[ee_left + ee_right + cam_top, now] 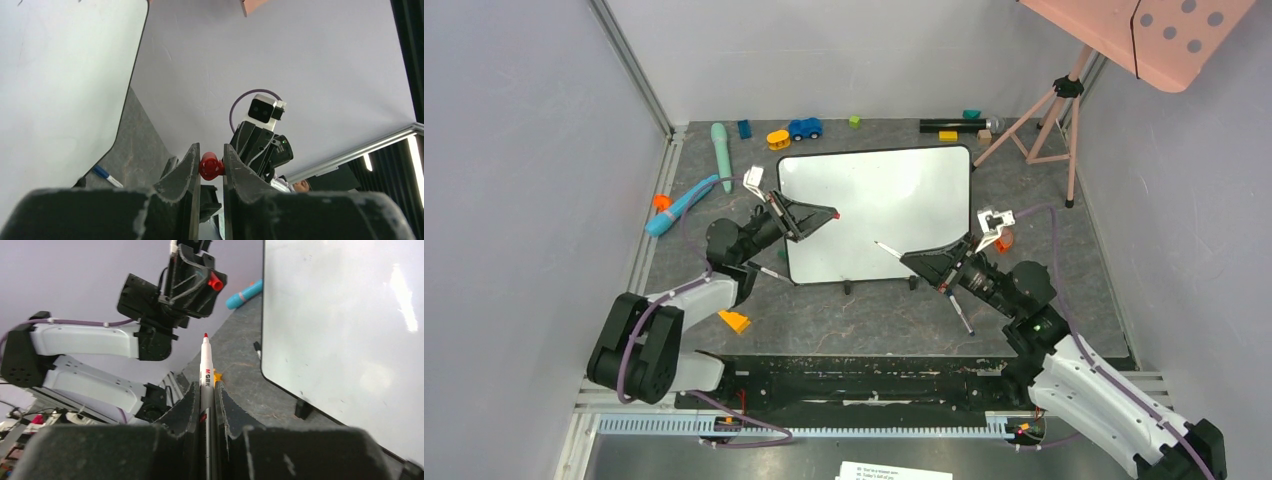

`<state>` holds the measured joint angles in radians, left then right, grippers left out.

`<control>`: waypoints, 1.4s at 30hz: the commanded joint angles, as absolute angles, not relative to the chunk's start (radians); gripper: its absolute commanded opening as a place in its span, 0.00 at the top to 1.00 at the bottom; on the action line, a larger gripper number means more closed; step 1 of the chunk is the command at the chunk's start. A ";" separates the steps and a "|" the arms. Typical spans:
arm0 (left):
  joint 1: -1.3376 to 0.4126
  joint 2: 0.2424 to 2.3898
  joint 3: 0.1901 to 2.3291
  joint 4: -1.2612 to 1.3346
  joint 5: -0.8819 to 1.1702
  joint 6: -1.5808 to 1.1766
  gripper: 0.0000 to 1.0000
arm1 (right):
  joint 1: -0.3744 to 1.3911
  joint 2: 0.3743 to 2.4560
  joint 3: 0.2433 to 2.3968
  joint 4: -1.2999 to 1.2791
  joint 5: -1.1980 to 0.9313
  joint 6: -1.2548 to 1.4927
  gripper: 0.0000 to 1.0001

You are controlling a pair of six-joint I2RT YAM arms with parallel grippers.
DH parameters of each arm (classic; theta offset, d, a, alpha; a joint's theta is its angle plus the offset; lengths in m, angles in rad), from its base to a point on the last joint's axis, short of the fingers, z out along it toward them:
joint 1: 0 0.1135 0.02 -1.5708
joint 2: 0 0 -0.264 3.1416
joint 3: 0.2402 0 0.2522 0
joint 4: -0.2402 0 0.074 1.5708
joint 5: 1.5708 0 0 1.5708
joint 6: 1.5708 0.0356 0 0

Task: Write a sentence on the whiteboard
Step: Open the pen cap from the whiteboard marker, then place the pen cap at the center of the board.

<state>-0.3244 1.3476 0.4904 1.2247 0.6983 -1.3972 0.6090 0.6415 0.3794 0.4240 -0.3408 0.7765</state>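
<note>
The whiteboard point(879, 210) lies on the grey mat, glossy white with a thin black rim. I see no red writing on it. My left gripper point(827, 215) is shut on a red marker cap point(210, 166) over the board's left part. My right gripper point(911, 258) is shut on an uncapped red-tipped white marker point(205, 367); its tip point(877, 243) points left over the board's lower middle. The board's near edge point(340, 340) shows in the right wrist view, and the cap point(215, 282) in the left gripper shows there too.
Toys lie along the back: a teal handle point(721, 143), a blue car point(804, 128), a yellow piece point(778, 139), a black cylinder point(949, 126). A blue tool point(679, 205) lies left, an orange wedge point(734, 321) near the left arm. A pink tripod point(1049, 115) stands at the right.
</note>
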 commanded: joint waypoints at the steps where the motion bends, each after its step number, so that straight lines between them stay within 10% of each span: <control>1: -0.324 1.267 0.452 1.124 0.723 -1.302 0.98 | 0.609 0.596 0.403 0.278 -0.258 0.669 1.00; 10: -0.594 0.893 0.378 0.305 0.383 -0.742 0.98 | 0.609 0.466 0.519 -0.062 0.154 0.459 1.00; 20: -0.681 0.871 0.291 0.158 0.212 -0.654 0.98 | 0.610 0.424 0.540 -0.179 0.263 0.392 1.00; 31: -0.667 0.569 0.345 -0.348 -0.452 -0.765 0.98 | 0.609 0.456 0.557 -0.196 0.263 0.365 1.00; 42: -0.664 0.878 0.352 -0.025 0.136 -0.622 0.98 | 0.609 0.484 0.578 -0.200 0.279 0.323 1.00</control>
<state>-0.6632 0.7471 0.2981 -0.0761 0.0055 -0.6830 0.6086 0.4839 0.5293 -0.2146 0.2543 0.3466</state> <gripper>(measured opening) 0.227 0.110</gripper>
